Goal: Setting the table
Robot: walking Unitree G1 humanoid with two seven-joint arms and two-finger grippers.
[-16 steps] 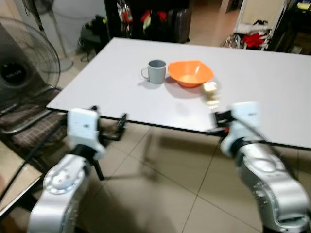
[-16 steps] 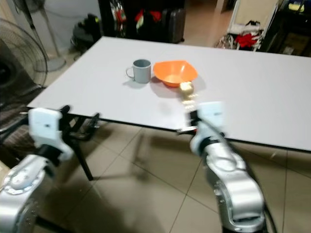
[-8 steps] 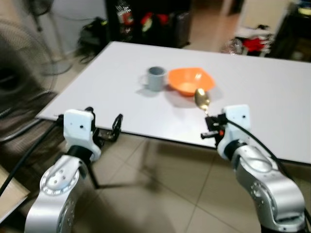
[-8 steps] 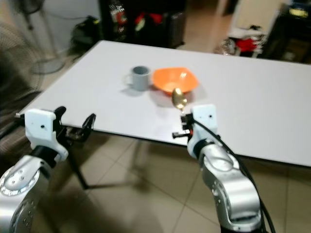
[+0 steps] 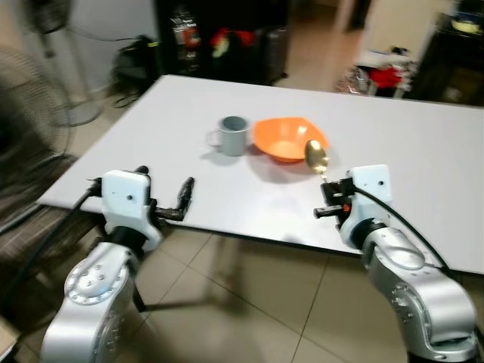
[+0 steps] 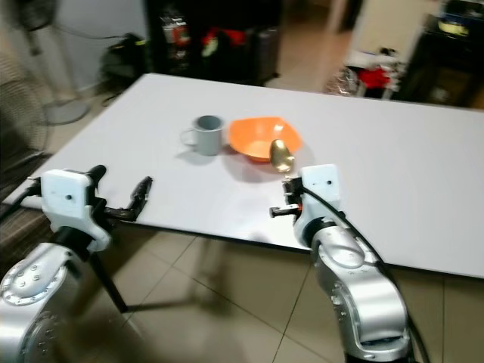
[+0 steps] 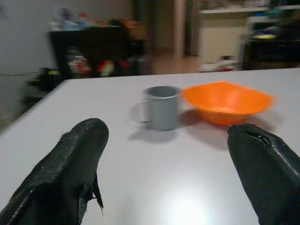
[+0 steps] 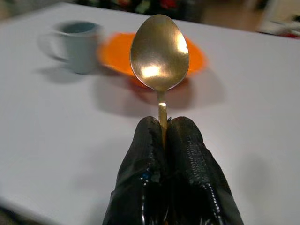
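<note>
White table (image 5: 423, 174), matte top, taken as landmark for all positions.

Grey mug (image 5: 231, 135) upright on table top, toward far-left part, handle pointing to robot's left. Orange bowl (image 5: 288, 139) on table top just beside mug, on mug's right; touching or a narrow gap, cannot tell. Both well in from table's near edge.

Right gripper (image 8: 165, 136) above table's near edge, right of centre. 2 black fingers (image 8: 187, 150) pressed together, clamped on handle of gold spoon (image 8: 159, 51). Spoon held with bowl end up and forward, tilted toward orange bowl, raised off table top; spoon head seen in front of orange bowl's near rim, not resting in it. Polished spoon face catching light.

Left gripper (image 5: 165, 204) just off table's near-left edge, well above table top. 2 fingers (image 7: 70, 164) spread wide apart, nothing between them. Mug and bowl seen through the gap in left wrist view, well apart from fingertips.

Beyond table's far edge: dark shelving (image 5: 219, 38) with red items. Off table's left side: standing fan (image 5: 45, 45), blurred. Under table: beige tiled floor (image 5: 249, 302).
</note>
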